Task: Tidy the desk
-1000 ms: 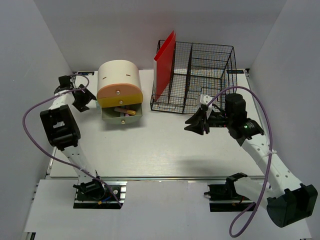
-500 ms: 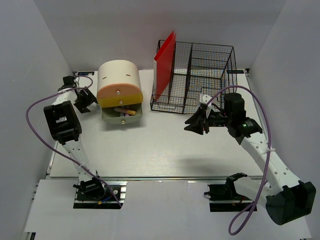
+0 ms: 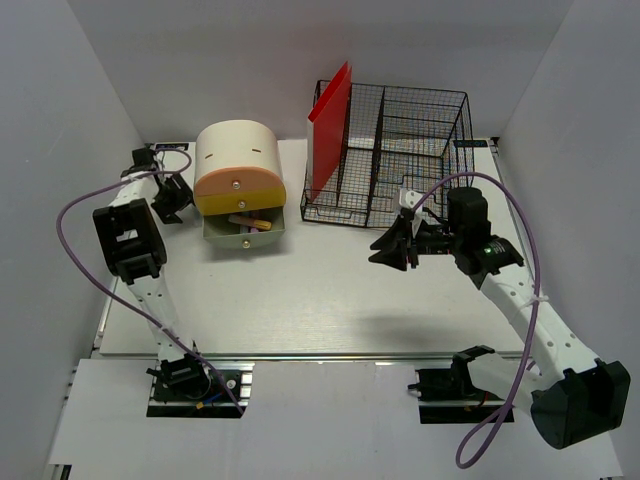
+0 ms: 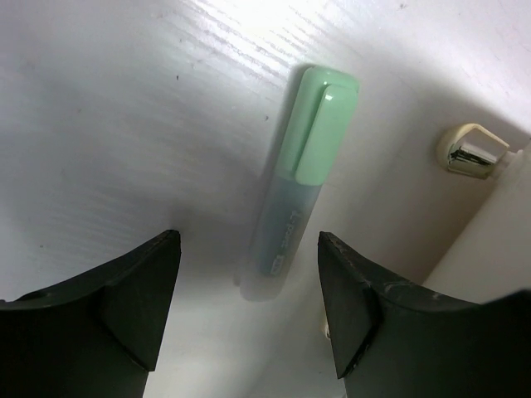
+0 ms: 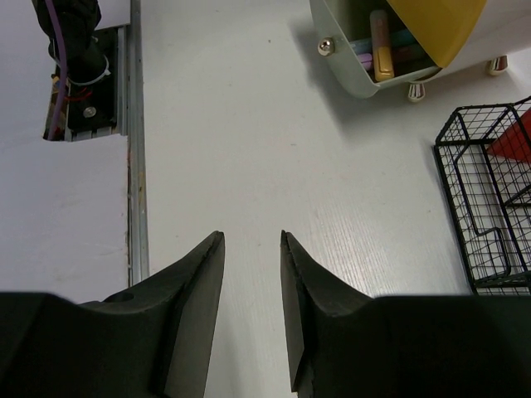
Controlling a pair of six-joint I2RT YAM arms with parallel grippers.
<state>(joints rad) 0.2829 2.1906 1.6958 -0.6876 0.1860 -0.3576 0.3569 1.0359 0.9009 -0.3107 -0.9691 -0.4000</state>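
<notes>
My left fingers (image 4: 124,307), wide astride a mint-green plastic marker (image 4: 299,182), could roll it away by closing off-centre.

Red folder (image 3: 330,125) in wire basket (image 3: 430,93); green marker (image 4: 300,182) beside drawer box (image 3: 238,165).

On the white desk (image 3: 300,290): drawer box (image 3: 236,165); wire basket (image 3: 385,150); green marker (image 4: 303,178).

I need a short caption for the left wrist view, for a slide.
Open left fingers frame a green marker lying on the white desk, near a drawer box foot.
</notes>
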